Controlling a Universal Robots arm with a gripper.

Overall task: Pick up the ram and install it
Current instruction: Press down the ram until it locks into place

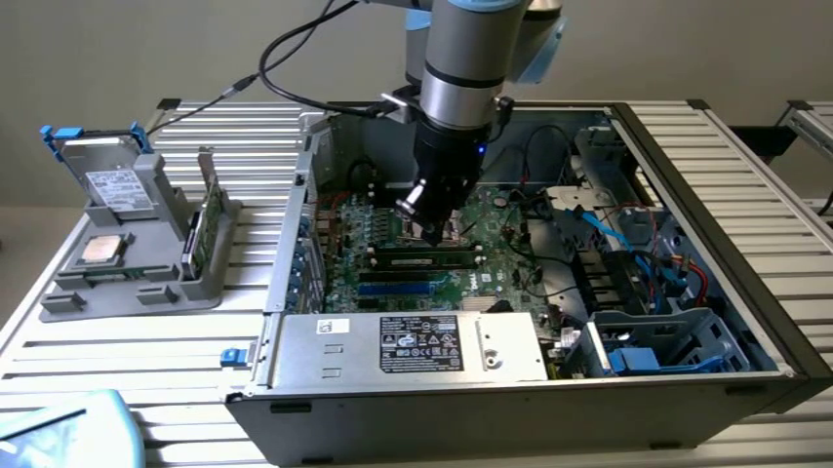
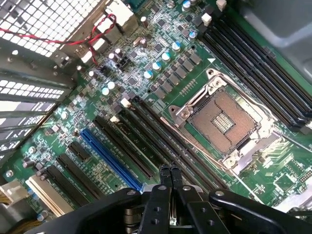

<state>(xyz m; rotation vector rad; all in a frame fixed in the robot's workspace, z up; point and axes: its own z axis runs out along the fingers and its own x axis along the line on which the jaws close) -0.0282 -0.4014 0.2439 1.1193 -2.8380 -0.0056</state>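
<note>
- Ram sits inside the open computer case, a long green stick lying along the memory slots on the motherboard, just beside the processor socket.
- From how level it lies between the end clips, it looks to be in a slot already; whether it is pressed fully home I cannot tell.
- Handling, as a judgement: the stick is light, thin and stiff, but brittle. It should not be bent or twisted, and its chips and contact edge are best left untouched.
- The sensible hold is on the two flat faces near the middle of the long top edge, so it stays square to the slot. Any push should go straight down on that top edge, not at one corner.
- Gripper hangs low in the case, its tip just above the stick, near its middle.
- Its fingers are pressed together with no gap in the wrist view, and nothing is clamped between them.
- Whether the tip actually touches the stick's top edge cannot be made out.
</note>
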